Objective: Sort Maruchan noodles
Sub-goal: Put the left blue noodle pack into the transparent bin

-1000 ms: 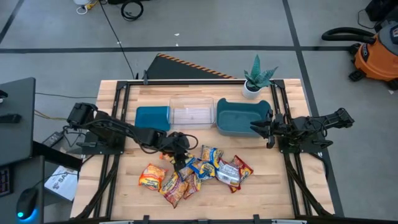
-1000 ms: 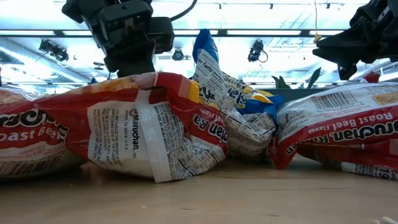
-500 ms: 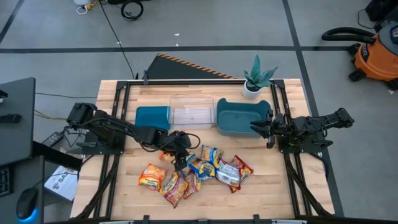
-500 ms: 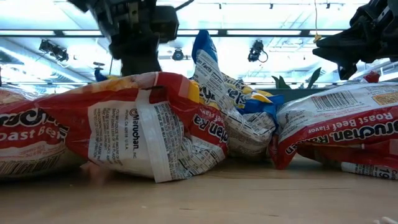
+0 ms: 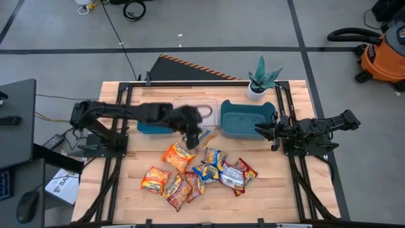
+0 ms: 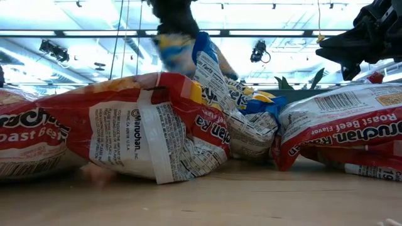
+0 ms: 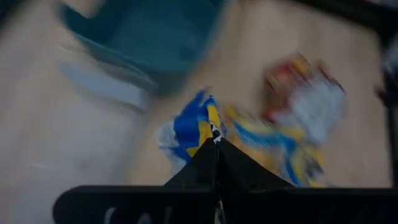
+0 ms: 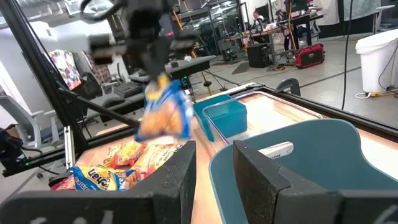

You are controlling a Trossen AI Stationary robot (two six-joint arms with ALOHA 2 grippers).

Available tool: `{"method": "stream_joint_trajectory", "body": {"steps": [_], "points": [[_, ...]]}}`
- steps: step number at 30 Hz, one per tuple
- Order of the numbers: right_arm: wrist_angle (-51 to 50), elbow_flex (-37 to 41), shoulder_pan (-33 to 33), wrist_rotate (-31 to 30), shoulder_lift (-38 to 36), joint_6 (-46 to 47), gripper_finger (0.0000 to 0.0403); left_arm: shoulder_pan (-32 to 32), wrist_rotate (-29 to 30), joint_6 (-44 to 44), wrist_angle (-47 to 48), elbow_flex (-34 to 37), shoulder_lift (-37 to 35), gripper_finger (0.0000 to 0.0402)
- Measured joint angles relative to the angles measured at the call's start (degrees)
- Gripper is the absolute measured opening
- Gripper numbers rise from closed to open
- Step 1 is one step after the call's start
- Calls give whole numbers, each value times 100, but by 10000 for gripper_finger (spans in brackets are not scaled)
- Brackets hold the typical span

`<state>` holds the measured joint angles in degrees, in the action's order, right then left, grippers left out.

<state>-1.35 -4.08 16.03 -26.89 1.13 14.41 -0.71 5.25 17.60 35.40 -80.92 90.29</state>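
My left gripper [image 5: 193, 131] is shut on a blue-and-yellow noodle packet [image 5: 204, 136], in the air by the near side of the clear bin [image 5: 195, 114]. The packet also shows in the left wrist view [image 7: 189, 127], the right wrist view [image 8: 163, 109] and the low view [image 6: 173, 53]. The other packets lie in a heap on the table: orange ones [image 5: 178, 156], blue-and-yellow ones [image 5: 205, 171] and red-and-silver ones [image 5: 237, 176]. My right gripper [image 5: 258, 131] is open and empty at the large teal bin's [image 5: 243, 120] right end; its fingers show in the right wrist view [image 8: 214, 165]. My left gripper pinches the blue-and-yellow packet by its upper edge [image 7: 208, 124] between its two shut fingers, which come from above and point down. The packet hangs below the fingers [image 8: 158, 59], lifted clear of the table and the heap.
A small teal bin [image 5: 154, 120], the clear bin and the large teal bin stand in a row at the table's middle. A potted plant [image 5: 261, 79] stands at the far right. Bare wood lies along the near edge and at the table's left.
My left gripper has risen from the heap's left part with the blue-and-yellow packet and swung fast toward the far edge and the right, to the bins. The packet now hangs clear. An orange packet shows where the gripper stood.
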Motion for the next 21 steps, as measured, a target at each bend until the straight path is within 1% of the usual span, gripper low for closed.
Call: {"method": "stream_joint_trajectory", "body": {"steps": [5, 9, 12, 15, 18, 21], "points": [[1, 0, 0, -1, 0, 0, 111, -621, 791, 148, -493, -31, 26, 10], [1, 0, 0, -1, 0, 1, 111, -1061, 985, 440, -604, -31, 163, 11], [18, 0, 0, -1, 0, -1, 111, -1296, 992, 789, -549, -27, 392, 11], [61, 0, 0, -1, -2, 0, 111, -1386, 955, 1212, -553, -27, 731, 11], [70, 0, 0, 0, -2, 0, 111, -1392, 737, 1447, -634, -18, 1009, 11], [75, 0, 0, 1, -2, -1, 111, -1388, 553, 1722, -741, -18, 1120, 11]]}}
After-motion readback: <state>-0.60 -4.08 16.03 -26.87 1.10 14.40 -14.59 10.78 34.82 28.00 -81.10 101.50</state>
